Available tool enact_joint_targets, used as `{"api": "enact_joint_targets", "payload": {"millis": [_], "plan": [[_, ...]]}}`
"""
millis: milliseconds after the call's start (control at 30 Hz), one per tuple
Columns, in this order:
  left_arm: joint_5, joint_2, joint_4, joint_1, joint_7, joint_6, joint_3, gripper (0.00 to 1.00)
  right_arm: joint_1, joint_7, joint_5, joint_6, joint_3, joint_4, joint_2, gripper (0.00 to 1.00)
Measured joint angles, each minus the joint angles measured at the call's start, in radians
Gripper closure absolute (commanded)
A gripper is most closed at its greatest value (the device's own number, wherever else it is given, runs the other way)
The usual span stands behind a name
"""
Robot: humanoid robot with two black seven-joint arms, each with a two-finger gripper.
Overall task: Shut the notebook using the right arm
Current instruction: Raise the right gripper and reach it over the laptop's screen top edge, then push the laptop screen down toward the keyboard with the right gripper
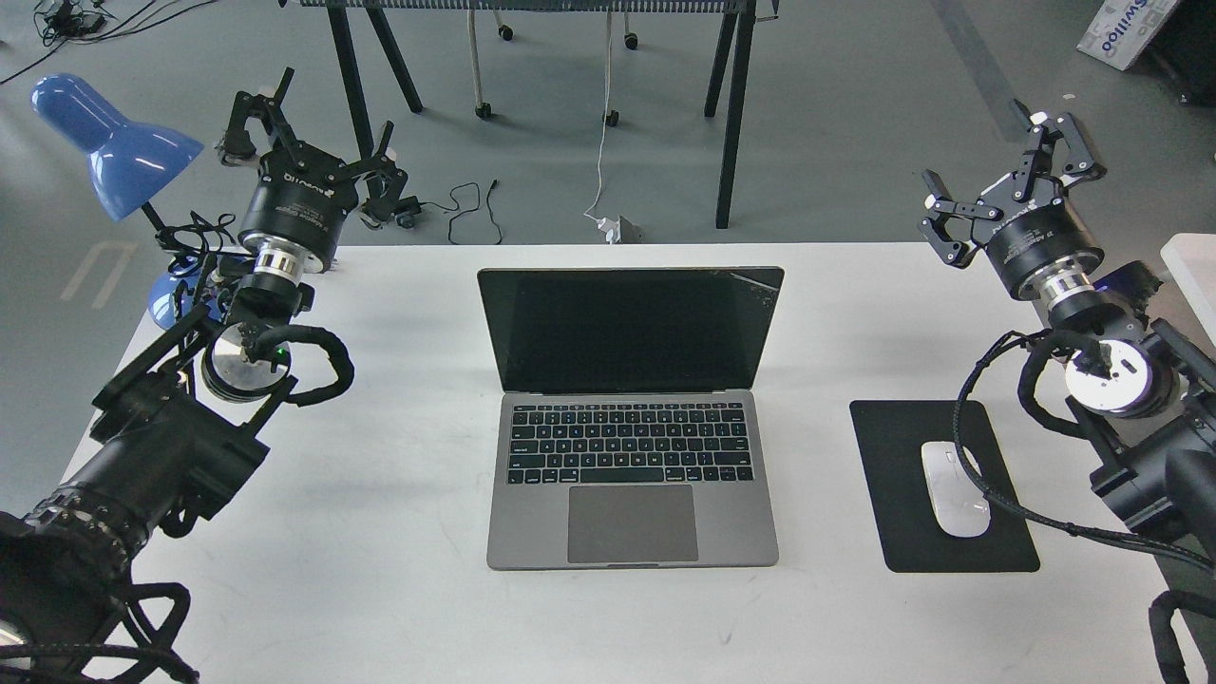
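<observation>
The notebook (pixel 631 418) lies open in the middle of the white table (pixel 399 589), a space-grey laptop with a black keyboard and a black screen cracked at its top right corner. My right gripper (pixel 1007 176) is open and empty, raised over the table's far right corner, well right of the screen. My left gripper (pixel 309 142) is open and empty over the far left corner, well left of the notebook.
A black mouse pad (pixel 950 489) with a white mouse (pixel 955 489) lies right of the notebook, under my right arm's cable. A blue desk lamp (pixel 109 142) stands at the far left corner. Black table legs (pixel 731 114) stand behind the table.
</observation>
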Motion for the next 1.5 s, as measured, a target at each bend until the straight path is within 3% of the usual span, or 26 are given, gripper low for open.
{"api": "enact_joint_targets", "payload": {"millis": [333, 567, 833, 1200, 1500], "plan": [[0.000, 0.001, 0.001, 0.002, 0.000, -0.001, -0.001, 0.00, 0.202, 0.003, 0.003, -0.001, -0.088, -0.256, 0.165, 0.00], [0.001, 0.001, 0.001, 0.002, 0.001, -0.002, -0.001, 0.00, 0.222, 0.004, 0.006, 0.002, -0.166, -0.271, 0.240, 0.00], [0.001, 0.001, 0.000, 0.002, 0.002, -0.002, -0.001, 0.00, 0.166, 0.000, 0.008, 0.013, -0.245, -0.127, 0.223, 0.00], [0.001, 0.001, 0.001, 0.003, 0.002, -0.002, -0.001, 0.00, -0.005, -0.019, 0.006, 0.008, -0.284, 0.151, 0.078, 0.00], [0.000, 0.001, 0.001, 0.002, 0.000, -0.002, -0.001, 0.00, -0.082, -0.019, -0.014, 0.013, -0.366, 0.241, 0.011, 0.00]]}}
